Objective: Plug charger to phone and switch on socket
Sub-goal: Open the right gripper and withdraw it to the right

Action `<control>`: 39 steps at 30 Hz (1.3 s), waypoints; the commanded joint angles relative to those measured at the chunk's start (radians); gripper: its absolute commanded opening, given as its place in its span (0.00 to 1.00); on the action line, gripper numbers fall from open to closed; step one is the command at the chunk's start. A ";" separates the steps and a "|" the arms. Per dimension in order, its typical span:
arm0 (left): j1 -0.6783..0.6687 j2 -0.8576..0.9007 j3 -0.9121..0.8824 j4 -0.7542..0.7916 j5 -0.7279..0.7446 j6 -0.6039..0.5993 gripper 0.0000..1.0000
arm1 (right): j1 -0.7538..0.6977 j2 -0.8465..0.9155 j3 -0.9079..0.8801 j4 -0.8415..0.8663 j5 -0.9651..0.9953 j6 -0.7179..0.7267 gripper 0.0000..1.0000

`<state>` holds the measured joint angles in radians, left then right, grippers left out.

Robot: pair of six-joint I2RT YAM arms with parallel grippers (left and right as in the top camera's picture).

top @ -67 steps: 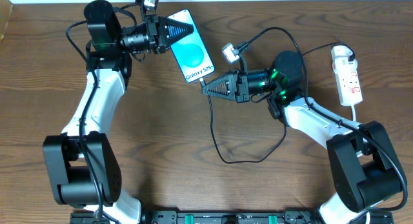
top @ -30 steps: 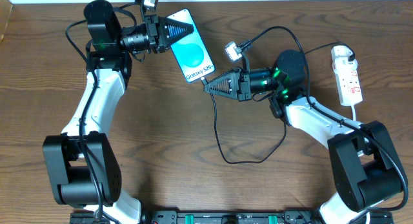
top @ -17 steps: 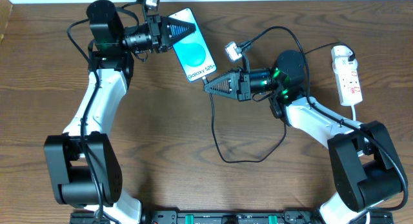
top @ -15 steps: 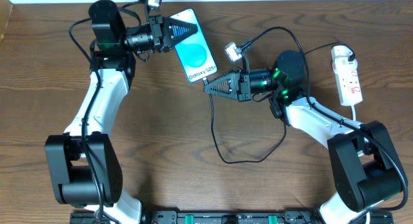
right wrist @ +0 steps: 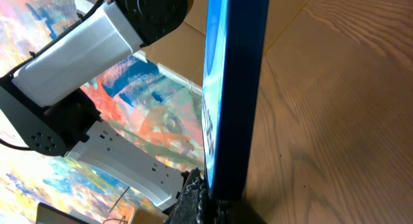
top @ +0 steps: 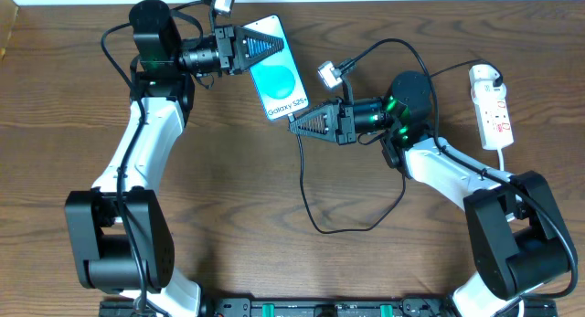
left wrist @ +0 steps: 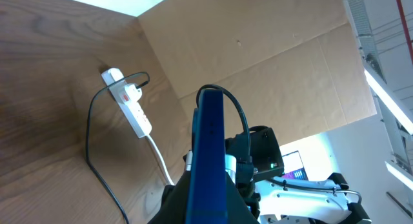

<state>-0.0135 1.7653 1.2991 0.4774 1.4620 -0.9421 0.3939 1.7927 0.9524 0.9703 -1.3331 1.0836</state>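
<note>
The phone [top: 277, 70] has a light-blue screen and is held tilted above the table at the back centre. My left gripper [top: 260, 45] is shut on its left long edge. It shows edge-on between the jaws [left wrist: 206, 188] in the left wrist view [left wrist: 210, 140]. My right gripper [top: 297, 127] is shut on the connector tip of the black charger cable [top: 306, 194], right at the phone's text end. In the right wrist view the phone edge [right wrist: 235, 88] stands just above the jaws [right wrist: 216, 201]. The connector itself is hidden. The white socket strip [top: 494, 111] lies at the far right with the adapter [top: 484, 77] in it.
The black cable loops over the table middle [top: 352, 227] and arches back to the socket. The socket also shows in the left wrist view [left wrist: 129, 108] with its white cord. A cardboard wall [left wrist: 258, 56] stands behind the table.
My left gripper has carried the phone slightly to the right. My right gripper has stayed at the phone's text end with the cable tip.
</note>
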 commanded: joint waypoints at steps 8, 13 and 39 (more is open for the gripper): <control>-0.019 -0.021 0.014 0.003 0.109 0.048 0.08 | -0.015 0.003 0.009 0.013 0.092 -0.018 0.27; -0.016 -0.021 0.014 0.003 0.109 0.073 0.07 | -0.018 0.003 0.009 0.014 0.066 -0.027 0.91; -0.015 -0.021 0.014 -0.005 0.097 0.092 0.07 | -0.316 -0.010 0.008 -0.775 0.126 -0.245 0.99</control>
<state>-0.0311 1.7653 1.2991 0.4683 1.5433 -0.8623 0.0875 1.7924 0.9627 0.2687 -1.2636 0.9623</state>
